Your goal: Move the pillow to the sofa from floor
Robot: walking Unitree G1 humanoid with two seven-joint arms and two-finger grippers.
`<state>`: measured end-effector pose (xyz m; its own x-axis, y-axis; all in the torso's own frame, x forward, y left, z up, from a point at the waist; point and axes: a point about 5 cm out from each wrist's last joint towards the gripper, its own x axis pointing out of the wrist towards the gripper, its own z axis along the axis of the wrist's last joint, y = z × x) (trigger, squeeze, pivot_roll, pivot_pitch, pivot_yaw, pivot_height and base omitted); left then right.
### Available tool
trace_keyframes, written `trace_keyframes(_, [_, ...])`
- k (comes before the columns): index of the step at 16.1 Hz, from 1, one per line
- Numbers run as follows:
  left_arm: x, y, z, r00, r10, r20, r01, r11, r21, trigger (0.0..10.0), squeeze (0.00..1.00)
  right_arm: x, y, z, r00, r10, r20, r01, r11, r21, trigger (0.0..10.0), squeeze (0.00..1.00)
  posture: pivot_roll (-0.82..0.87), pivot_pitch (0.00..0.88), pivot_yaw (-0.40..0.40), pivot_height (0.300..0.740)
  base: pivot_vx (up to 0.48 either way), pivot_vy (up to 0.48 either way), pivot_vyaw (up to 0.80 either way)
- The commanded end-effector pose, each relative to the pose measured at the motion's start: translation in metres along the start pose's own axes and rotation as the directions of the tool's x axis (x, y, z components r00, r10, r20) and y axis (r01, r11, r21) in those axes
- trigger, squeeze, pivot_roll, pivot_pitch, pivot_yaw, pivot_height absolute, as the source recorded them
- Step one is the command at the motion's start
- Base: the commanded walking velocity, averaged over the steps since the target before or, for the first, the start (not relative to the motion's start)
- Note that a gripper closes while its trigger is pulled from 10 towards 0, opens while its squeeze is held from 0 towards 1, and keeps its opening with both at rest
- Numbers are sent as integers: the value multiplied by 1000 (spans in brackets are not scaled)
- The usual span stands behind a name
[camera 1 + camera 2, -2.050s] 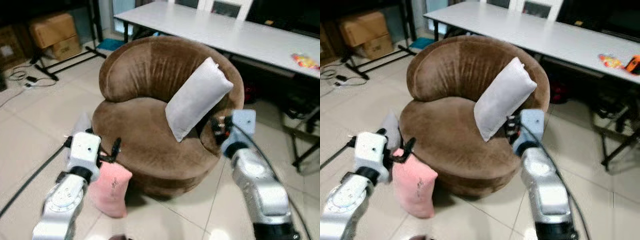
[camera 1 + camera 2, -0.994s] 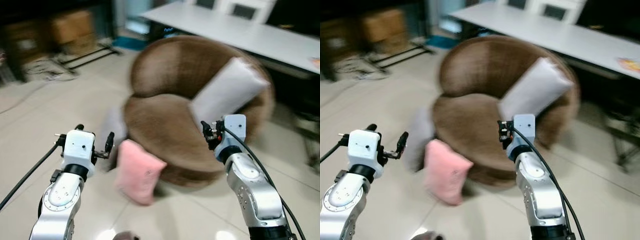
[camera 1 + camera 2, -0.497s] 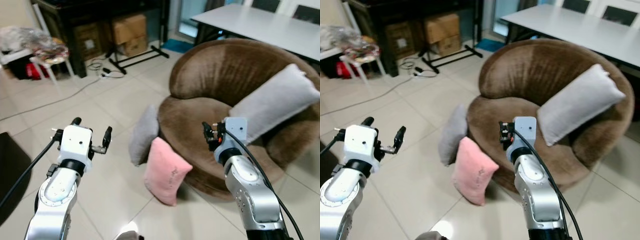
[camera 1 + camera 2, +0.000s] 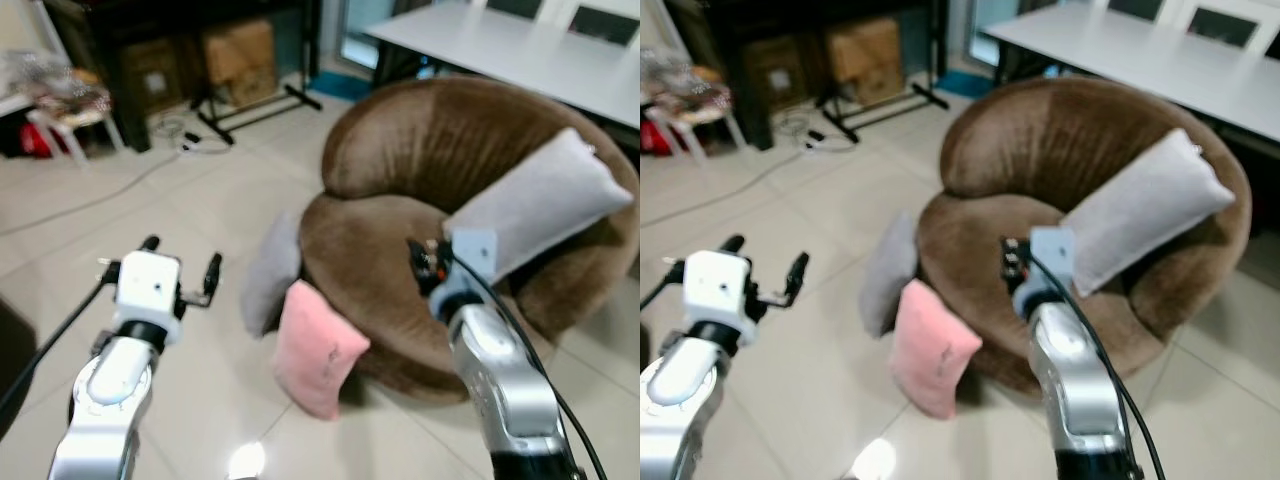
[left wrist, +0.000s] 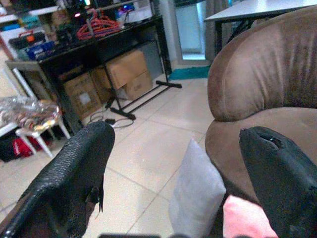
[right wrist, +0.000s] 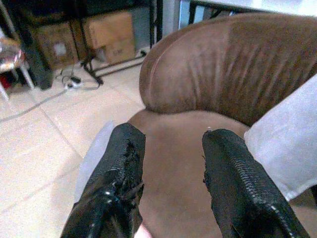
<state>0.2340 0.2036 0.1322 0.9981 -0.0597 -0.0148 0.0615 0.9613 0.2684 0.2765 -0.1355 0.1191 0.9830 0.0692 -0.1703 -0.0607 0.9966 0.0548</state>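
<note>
At the far left a small white stool [image 4: 60, 115] holds a bundle, with a dark shelf unit [image 4: 150, 30] and cardboard boxes [image 4: 240, 50] behind it and cables [image 4: 170, 135] trailing over the tiled floor [image 4: 120, 210]. The left end effector [image 4: 180, 268] hangs in the air above bare tile, well to the left of the pillows, its two fingers [image 5: 79, 173] spread wide apart and holding nothing. Next comes a grey pillow [image 4: 270, 272] standing on the floor and leaning against the front left side of the sofa [image 4: 440, 150]. Just beside it, touching the sofa's base, a pink pillow [image 4: 315, 348] stands tilted on one corner on the floor. The round brown sofa has a curved back, and its seat [image 4: 370, 250] is bare on the left half. The right end effector [image 4: 425, 262] is raised over the front of the seat, apart from both floor pillows; the right wrist view shows its fingers [image 6: 119, 173] parted with a clear gap and nothing between them. To its right a second, longer grey pillow [image 4: 540, 205] lies slanted on the sofa, propped against the right armrest. Behind the sofa a white counter [image 4: 520, 50] runs across the upper right, with chairs [image 4: 600, 15] beyond it.
</note>
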Motion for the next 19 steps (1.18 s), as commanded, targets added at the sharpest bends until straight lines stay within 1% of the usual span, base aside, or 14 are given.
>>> trace_keyframes(1, [0, -3, 1, 1000, -14, 5, 14, 1000, -16, 10000, 0, -1, -7, -3, 1000, -21, -14, 21, 1000, -6, 10000, 0, 26, 0, -28, 740, 341, 0, 0])
trace_keyframes(4, [1, -4, 1, 1000, -16, 5, 16, 1000, -20, 10000, 0, -2, -8, -4, 1000, -24, -16, 24, 1000, -5, 10000, 0, 25, 0, -29, 740, 344, 0, 0])
trace_keyframes(5, [1, -4, 1, 1000, -16, 5, 16, 1000, -20, 10000, 0, -1, -8, -4, 1000, -18, -17, 18, 1000, -14, 10000, 0, 26, 0, -30, 740, 341, 0, 0])
trace_keyframes(6, [1, -4, 1, 1000, -16, 6, 16, 1000, -22, 10000, 0, -2, -5, -3, 1000, 11, -18, -12, 999, -36, 10000, 0, 26, 0, -30, 740, 345, 0, 0])
trace_keyframes(8, [1, -4, 0, 1000, -15, 5, 15, 1000, -26, 10000, 0, -2, 1, -3, 998, 52, -19, -53, 996, -71, 10000, 0, 23, 0, -31, 740, 347, 0, 800])
trace_keyframes(12, [1, -5, 0, 1000, -21, 3, 21, 999, -29, 10000, 0, -3, 4, -4, 997, 80, -23, -81, 994, -66, 10000, 0, 19, 0, -29, 740, 345, 0, 800])
trace_keyframes(14, [2, -6, 0, 1000, -22, 3, 22, 999, -29, 10000, 0, -2, -3, -5, 999, 31, -29, -32, 999, -30, 10000, 0, 18, 0, -29, 740, 336, 0, 0])
trace_keyframes(17, [3, -4, -2, 1000, -20, 0, 20, 999, -25, 10000, 0, -3, -7, -6, 1000, 8, -30, -9, 999, -33, 10000, 0, 17, 0, -29, 740, 333, 0, 0])
trace_keyframes(18, [3, -3, -2, 1000, -20, 0, 20, 1000, -24, 10000, 0, -3, -10, -8, 999, -11, -37, 11, 1000, -13, 10000, 0, 16, 0, -31, 740, 330, 0, 0])
trace_keyframes(19, [3, -3, -2, 1000, -19, 2, 19, 1000, -22, 10000, 0, -3, -14, -6, 999, -37, -18, 37, 999, 7, 10000, 0, 16, 0, -31, 740, 311, 0, 0])
